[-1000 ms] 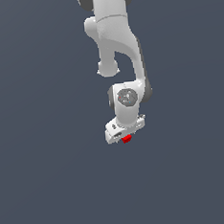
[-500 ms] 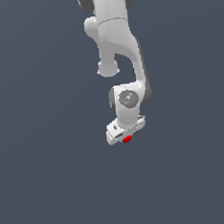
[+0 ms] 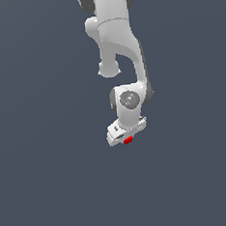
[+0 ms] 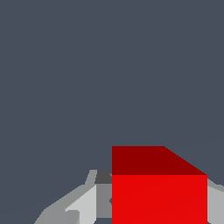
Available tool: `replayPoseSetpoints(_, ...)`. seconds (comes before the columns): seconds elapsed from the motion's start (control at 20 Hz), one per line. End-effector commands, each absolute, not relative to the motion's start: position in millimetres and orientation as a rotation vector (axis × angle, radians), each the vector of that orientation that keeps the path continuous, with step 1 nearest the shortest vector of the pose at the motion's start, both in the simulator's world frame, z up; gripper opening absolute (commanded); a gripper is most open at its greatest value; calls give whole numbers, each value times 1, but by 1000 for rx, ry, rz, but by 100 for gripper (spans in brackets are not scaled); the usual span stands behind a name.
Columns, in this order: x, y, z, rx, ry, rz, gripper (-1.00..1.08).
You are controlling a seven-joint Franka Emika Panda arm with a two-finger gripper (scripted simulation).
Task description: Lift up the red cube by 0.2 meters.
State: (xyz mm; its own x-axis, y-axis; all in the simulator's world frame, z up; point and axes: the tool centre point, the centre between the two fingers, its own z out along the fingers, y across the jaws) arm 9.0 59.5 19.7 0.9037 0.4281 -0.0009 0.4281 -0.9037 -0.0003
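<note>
Starting at the exterior view's left, there is nothing but flat slate-grey ground, no markings and no other objects. Moving in toward the middle, here is the white arm [image 3: 117,51] reaching down from the top of the picture, elbow bent, wrist pointing down. At its tip sits the gripper [image 3: 128,140], and poking out just under it is the red cube [image 3: 128,140], a tiny bright speck against the white hand. Over in the wrist view the cube [image 4: 159,192] fills the corner, huge and close, with a grey finger [image 4: 83,205] flanking it on one side and a sliver of another on the far side, so the jaws look clamped onto the cube. By my read the grasp is made; whether the cube has left the ground I cannot tell, since no shadow or surface line shows. What is left, I judge, is the straight upward haul to the full height. The exterior view's right is bare grey again.
</note>
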Motion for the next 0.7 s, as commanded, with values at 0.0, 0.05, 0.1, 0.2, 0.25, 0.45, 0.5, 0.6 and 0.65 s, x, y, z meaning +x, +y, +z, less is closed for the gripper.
replayPoseSetpoints(0.0, 9, 60, 21, -3065, -689, 1, -100)
replayPoseSetpoints(0.05, 9, 60, 22, -3065, -689, 1, -100)
replayPoseSetpoints(0.1, 9, 60, 24, -3065, -689, 1, -100)
replayPoseSetpoints(0.2, 9, 59, 30, -3065, -689, 1, -100)
replayPoseSetpoints(0.25, 9, 59, 34, -3065, -689, 1, -100)
replayPoseSetpoints(0.45, 8, 59, 56, -3065, -689, 1, -100)
replayPoseSetpoints(0.5, 8, 59, 64, -3065, -689, 1, -100)
replayPoseSetpoints(0.6, 7, 59, 80, -3065, -689, 1, -100)
replayPoseSetpoints(0.65, 7, 59, 89, -3065, -689, 1, -100)
